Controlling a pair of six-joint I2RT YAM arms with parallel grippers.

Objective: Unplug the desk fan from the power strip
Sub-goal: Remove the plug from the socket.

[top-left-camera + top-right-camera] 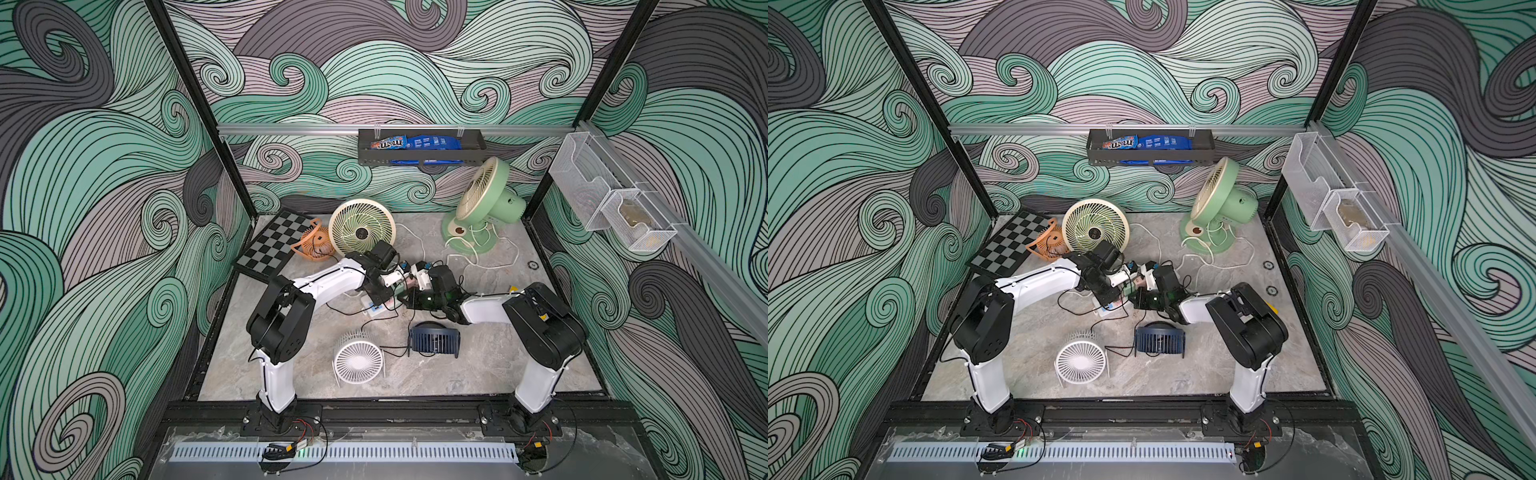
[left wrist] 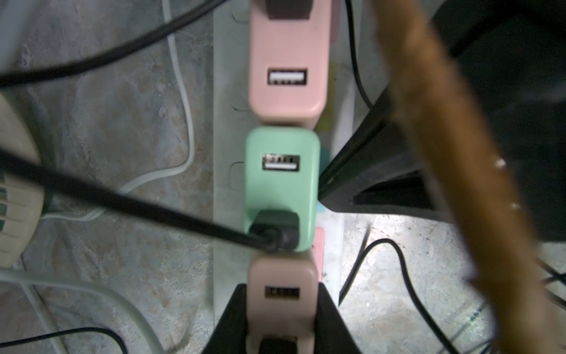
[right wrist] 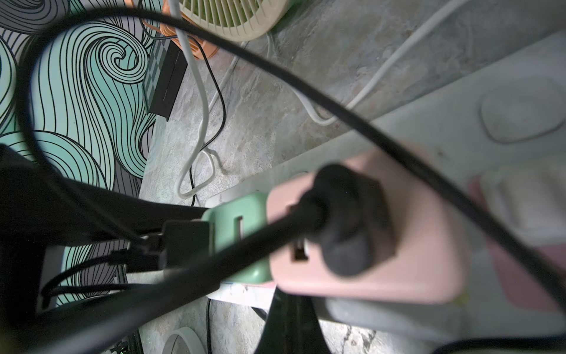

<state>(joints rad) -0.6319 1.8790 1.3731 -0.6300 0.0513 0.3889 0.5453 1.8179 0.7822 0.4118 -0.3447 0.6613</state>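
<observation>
Counted:
- 2 arms: left arm point(image 1: 328, 278), right arm point(image 1: 482, 309)
- 5 fans: green pedestal fan point(image 1: 484, 199), cream fan point(image 1: 361, 227), white fan point(image 1: 358, 360), navy fan point(image 1: 434, 340), orange fan point(image 1: 312, 245)
- 1 chessboard point(image 1: 270, 245)
- 1 power strip point(image 2: 226, 138), laid mid-table under both wrists
- 3 adapters seated in it

Pose:
- Both arms folded inward, wrists nose to nose over strip.
- Left gripper point(image 2: 281, 286) clamped on near pink adapter point(image 2: 280, 269), fingers either side.
- Right gripper point(image 3: 289, 318) pressed together at strip edge.

Views:
- Adapters masked by wrists in both top views.
- In both wrist views: green adapter point(image 2: 281, 184) with black cable point(image 2: 153, 211) plugged in, far pink adapter point(image 2: 289, 61).
</observation>
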